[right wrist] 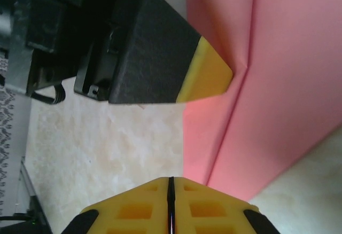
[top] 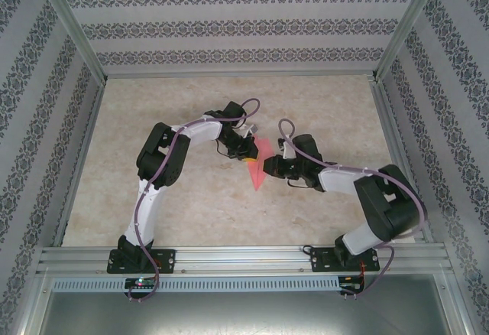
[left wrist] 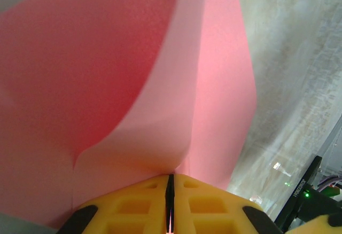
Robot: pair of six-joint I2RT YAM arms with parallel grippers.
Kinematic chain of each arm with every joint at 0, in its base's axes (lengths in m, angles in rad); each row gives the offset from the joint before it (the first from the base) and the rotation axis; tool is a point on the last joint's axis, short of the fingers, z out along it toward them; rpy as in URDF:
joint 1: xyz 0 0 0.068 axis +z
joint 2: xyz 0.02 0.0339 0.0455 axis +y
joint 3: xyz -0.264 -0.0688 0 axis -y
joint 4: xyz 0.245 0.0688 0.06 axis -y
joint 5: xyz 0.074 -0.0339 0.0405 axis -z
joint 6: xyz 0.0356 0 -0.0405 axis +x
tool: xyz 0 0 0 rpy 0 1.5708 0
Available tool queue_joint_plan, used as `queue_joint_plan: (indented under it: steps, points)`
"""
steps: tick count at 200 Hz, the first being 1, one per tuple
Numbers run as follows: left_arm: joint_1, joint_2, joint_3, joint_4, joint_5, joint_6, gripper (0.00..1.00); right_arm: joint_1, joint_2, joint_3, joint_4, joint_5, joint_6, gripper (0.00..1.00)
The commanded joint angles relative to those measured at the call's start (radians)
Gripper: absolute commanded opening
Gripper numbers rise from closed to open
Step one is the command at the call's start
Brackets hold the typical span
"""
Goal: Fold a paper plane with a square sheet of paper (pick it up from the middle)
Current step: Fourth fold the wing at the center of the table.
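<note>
- Pale marbled table (top: 344, 113) between patterned walls (top: 46, 121), with a metal rail (top: 244, 257) along the near edge.
- Near the middle of that table: pink paper (top: 260, 170), partly folded, narrow, with a point toward the near edge.
- Yellow jaws of the left gripper (left wrist: 170, 179) pressed together, pinching a raised fold of the paper, with the layers curving up and away from the tips.
- Jaws of the right gripper (right wrist: 171, 180) pressed together as well, with nothing seen between them; placed just beside the lower edge of the paper, touching or not: cannot tell.
- Could slip out of the left pinch, being held by a small bit of fold only; likely cause, a quick lift or turn.
- Could tear or take a wrong crease at the pinch, if pulled sideways with the rest lying flat on the table.
- Could spring open again, with loose layers not pressed flat; would spoil the straight middle line needed for a plane.
- Could slide over the smooth table, if pushed by the closed right tips at an angle and not straight down.
- Could end in one gripper knocking the other, both being very near over one small paper; would shift the fold.
- Probably a middle stage, with more folds to come; any small shift now likely to show later in the wings.
</note>
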Motion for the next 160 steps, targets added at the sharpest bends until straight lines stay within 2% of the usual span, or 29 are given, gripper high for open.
queue_joint_plan:
  steps: [1,49,124,160]
  points:
    - [0.003,0.054,-0.055,-0.028,-0.135,0.020,0.13,-0.009,0.071,0.044,0.098,-0.070,0.032,0.10]
    - [0.005,0.057,-0.050,-0.038,-0.144,0.026,0.13,0.005,0.180,0.084,0.102,-0.092,0.005,0.10]
    - [0.010,0.056,-0.046,-0.039,-0.139,0.025,0.13,0.049,0.239,0.151,-0.145,0.032,-0.162,0.09]
    - [0.020,0.051,-0.033,-0.024,-0.099,0.008,0.13,0.069,0.254,0.145,-0.227,0.093,-0.212,0.09]
